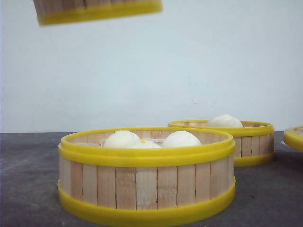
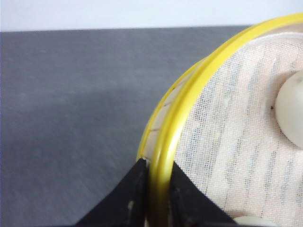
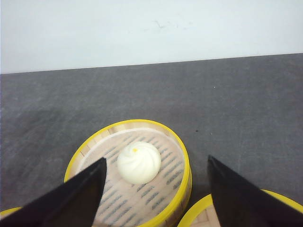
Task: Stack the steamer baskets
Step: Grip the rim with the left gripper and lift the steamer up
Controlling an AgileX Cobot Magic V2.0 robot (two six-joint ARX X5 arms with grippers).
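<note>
One left tool point(image 2: 152, 198) pinching lifted steamer basket point(image 2: 236, 142) rim, right tool point(image 3: 156, 189) spread wide, empty

Wooden-slat steamer baskets point(image 1: 147, 177), glossy yellow plastic rims.

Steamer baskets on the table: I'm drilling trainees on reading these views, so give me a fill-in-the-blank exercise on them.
1. The left pincer is shut on the yellow ____ of the lifted basket.
2. The right pincer is ____, above the rear basket.
3. That rear basket holds ____ bun.
4. The near basket rests on the ____.

Missing words: rim; open; one; table
</note>
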